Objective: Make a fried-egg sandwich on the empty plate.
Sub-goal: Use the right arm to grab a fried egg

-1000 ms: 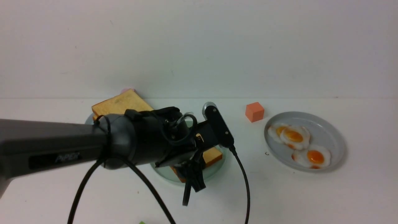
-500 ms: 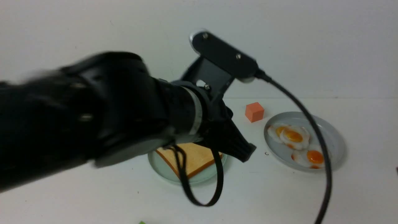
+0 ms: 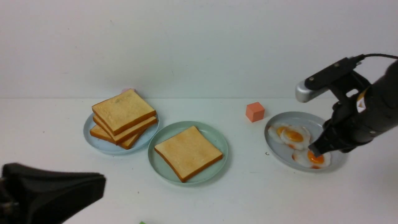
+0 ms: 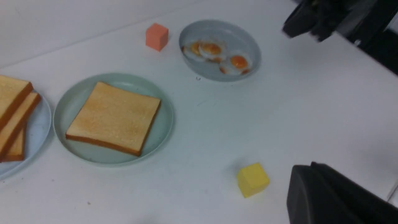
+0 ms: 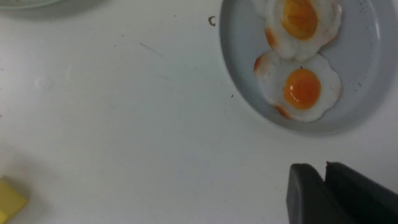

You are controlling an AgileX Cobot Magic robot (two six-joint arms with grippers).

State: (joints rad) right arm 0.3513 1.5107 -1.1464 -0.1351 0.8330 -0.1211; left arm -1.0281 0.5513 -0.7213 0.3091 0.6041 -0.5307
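- One square golden-toasted bread slice [image 3: 188, 152] lay flat on the round pale mint-green plate [image 3: 216, 137], well off to the left of my right gripper [image 3: 314, 151]. I judged the sandwich's base done.
- Egg and top slice were not yet added. Nothing lay on that slice, and the spare toast slices [image 3: 123, 110] sat stacked on the light blue plate [image 3: 102, 147], farther left again.
- My right gripper hung tilted down at the round grey plate [image 3: 314, 124], its tips close to the nearest white, orange-yolked fried egg [image 5: 300, 88]. Whether they were over it or just short of it I could not tell. The fingers were barely parted and grasped nothing.
- My left gripper [image 3: 99, 186] was held high, well short of the plates and clenched on nothing, with the mint-green plate ahead and to its right.
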